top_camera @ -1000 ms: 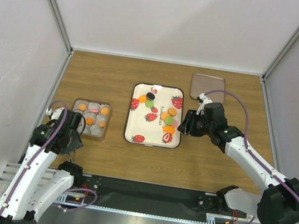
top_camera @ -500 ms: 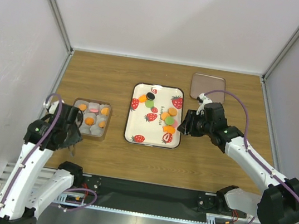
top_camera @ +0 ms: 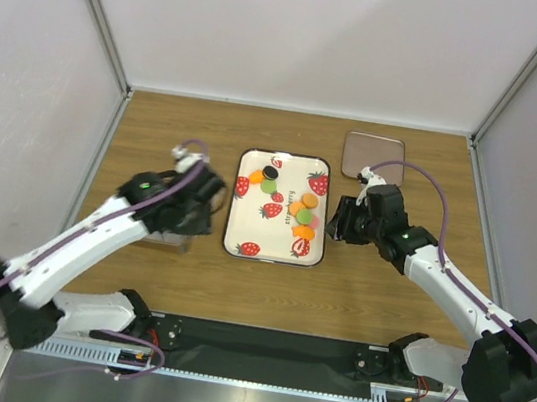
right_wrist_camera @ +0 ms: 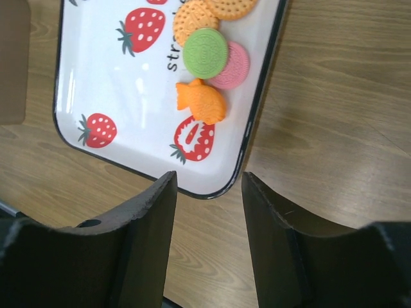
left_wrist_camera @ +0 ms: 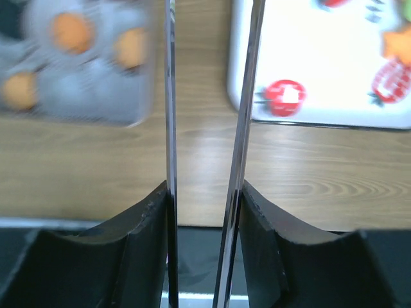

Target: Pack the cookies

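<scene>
Loose cookies lie on the white strawberry tray (top_camera: 254, 227): black (top_camera: 270, 173), green (top_camera: 270, 187) and orange (top_camera: 309, 200) ones. The right wrist view shows a green (right_wrist_camera: 205, 52), a pink (right_wrist_camera: 230, 65) and an orange one (right_wrist_camera: 202, 102). My right gripper (top_camera: 332, 219) is open and empty at the tray's right front corner (right_wrist_camera: 210, 176). My left gripper (top_camera: 210, 197) hovers between the cookie box (top_camera: 174, 240) and the tray, fingers apart (left_wrist_camera: 205, 186), with nothing seen between them. Thin shiny strips run up from its inner faces. The box (left_wrist_camera: 77, 64) holds orange cookies (left_wrist_camera: 70, 29).
A brown flat lid (top_camera: 371, 156) lies behind the tray at the right. My left arm crosses over most of the box. White walls close in the table on three sides. The tray's corner shows in the left wrist view (left_wrist_camera: 321, 96).
My left arm has swung fast from the box's near left corner up and right, over the box toward the tray. The right arm has barely moved.
</scene>
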### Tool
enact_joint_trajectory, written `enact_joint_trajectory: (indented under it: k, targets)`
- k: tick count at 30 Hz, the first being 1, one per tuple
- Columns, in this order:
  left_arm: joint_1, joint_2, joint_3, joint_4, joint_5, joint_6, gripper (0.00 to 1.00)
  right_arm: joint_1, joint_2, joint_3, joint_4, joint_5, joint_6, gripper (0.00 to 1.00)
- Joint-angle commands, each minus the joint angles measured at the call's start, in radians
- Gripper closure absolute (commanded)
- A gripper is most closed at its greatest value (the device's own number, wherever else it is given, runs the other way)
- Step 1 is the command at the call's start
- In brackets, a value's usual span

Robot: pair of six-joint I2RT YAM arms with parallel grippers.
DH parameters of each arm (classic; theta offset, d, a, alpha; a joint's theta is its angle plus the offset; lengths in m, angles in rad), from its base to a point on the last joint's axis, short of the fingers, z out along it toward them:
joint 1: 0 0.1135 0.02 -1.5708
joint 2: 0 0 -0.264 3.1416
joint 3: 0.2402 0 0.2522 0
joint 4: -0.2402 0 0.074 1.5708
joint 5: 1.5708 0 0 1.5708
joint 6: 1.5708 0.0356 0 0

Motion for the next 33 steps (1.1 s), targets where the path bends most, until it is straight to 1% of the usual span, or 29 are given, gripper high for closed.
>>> enact_joint_trajectory:
  k: [1, 3, 4, 8, 10, 14, 16, 21, 33]
  targets:
    - [-0.121, 0.144, 0.078, 0.170, -0.001, 0.009, 0.52, -0.016, -0.001, 0.038, -0.002, 0.063, -0.012, 0.49]
    - [-0.180, 0.220, 0.128, 0.223, 0.010, 0.026, 0.52, -0.025, -0.001, 0.040, -0.005, 0.074, -0.012, 0.49]
    - [-0.194, 0.286, 0.144, 0.244, 0.028, 0.044, 0.52, -0.032, 0.004, 0.041, -0.008, 0.083, -0.011, 0.49]
    - [-0.256, 0.434, 0.244, 0.320, 0.069, 0.087, 0.51, -0.048, 0.005, 0.040, -0.016, 0.105, -0.009, 0.49]
    - [-0.265, 0.507, 0.295, 0.331, 0.085, 0.109, 0.51, -0.054, 0.004, 0.038, -0.017, 0.111, -0.009, 0.49]
    - [-0.277, 0.604, 0.355, 0.353, 0.111, 0.133, 0.51, -0.057, 0.004, 0.038, -0.014, 0.113, -0.009, 0.49]
    - [-0.279, 0.629, 0.379, 0.353, 0.112, 0.133, 0.51, -0.059, 0.002, 0.037, -0.016, 0.111, -0.008, 0.49]
    - [-0.282, 0.664, 0.384, 0.351, 0.123, 0.132, 0.51, -0.057, -0.004, 0.035, -0.013, 0.103, -0.008, 0.49]
    - [-0.294, 0.656, 0.319, 0.343, 0.112, 0.109, 0.52, -0.059, -0.011, 0.034, -0.008, 0.085, -0.008, 0.49]
